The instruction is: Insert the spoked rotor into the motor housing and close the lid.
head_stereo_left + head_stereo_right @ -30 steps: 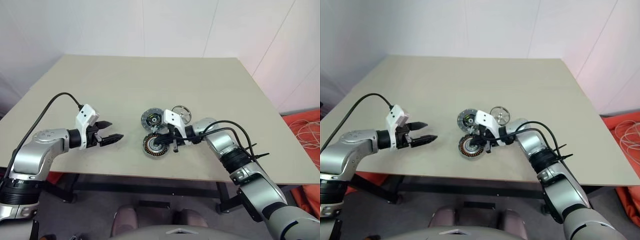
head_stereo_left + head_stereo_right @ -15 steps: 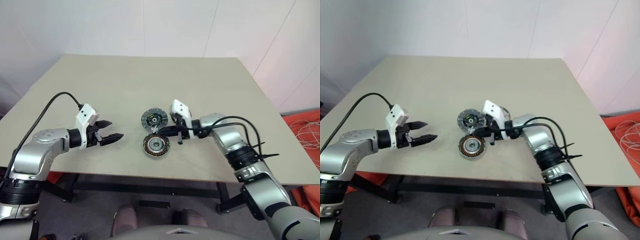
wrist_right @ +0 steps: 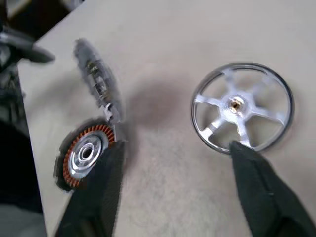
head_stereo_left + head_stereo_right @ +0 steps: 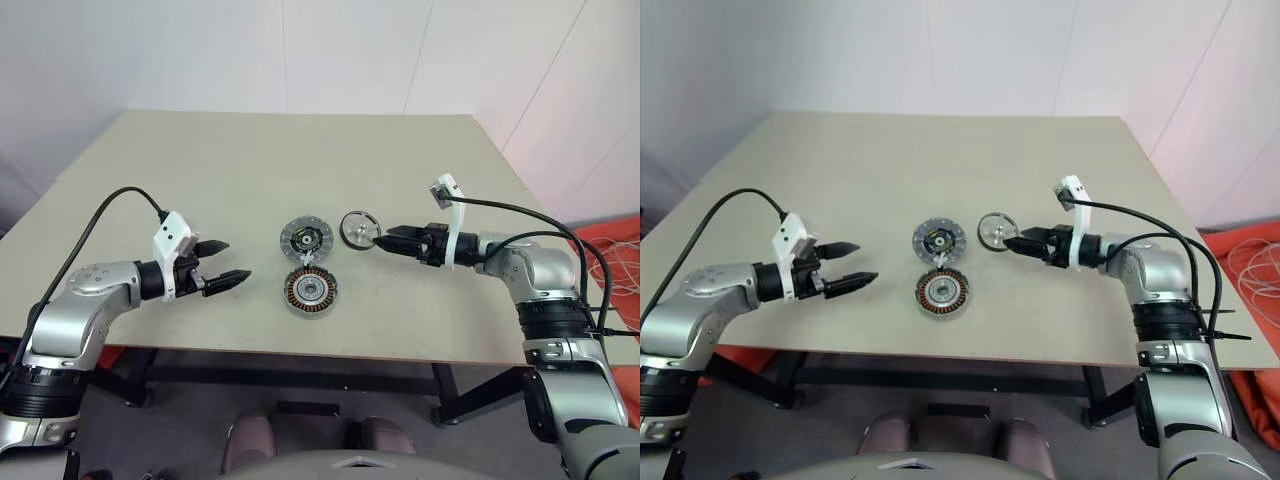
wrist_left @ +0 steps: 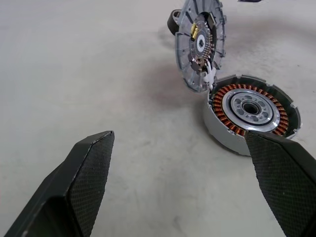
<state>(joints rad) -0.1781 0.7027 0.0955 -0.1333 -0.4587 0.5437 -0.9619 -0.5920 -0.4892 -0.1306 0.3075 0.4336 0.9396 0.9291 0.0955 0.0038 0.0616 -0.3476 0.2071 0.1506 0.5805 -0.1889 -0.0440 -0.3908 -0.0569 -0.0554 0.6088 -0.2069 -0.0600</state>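
Right claw [image 4: 385, 241] has swung right off the motor housing [image 4: 312, 292], now wide open, empty, beside the spoked rotor [image 4: 360, 229]; left claw [image 4: 226, 263] open, empty; I risk nudging the rotor away

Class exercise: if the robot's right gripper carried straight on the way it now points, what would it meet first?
Most likely the spoked rotor. The right gripper, jaws open, points across the table at it from close by, and the wrist view shows that wheel ahead of the right-hand finger's tip. Height is hard to judge, so it might instead skim over the rim.
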